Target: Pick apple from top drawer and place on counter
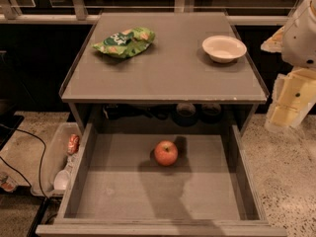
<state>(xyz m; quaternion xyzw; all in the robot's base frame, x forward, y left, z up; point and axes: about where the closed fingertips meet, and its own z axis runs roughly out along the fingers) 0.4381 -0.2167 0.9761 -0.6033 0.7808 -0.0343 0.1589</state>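
Here, apple [166,152] central in top drawer [123,194], claw [285,113] outside counter [168,73] rim.

Arm [302,31]: rounded white shell with one small dark dot near its lower edge. Gripper [289,107]: pale yellow, blocky, flat-faced segments with whitish translucent edges, at far right, just beside the counter [168,68].
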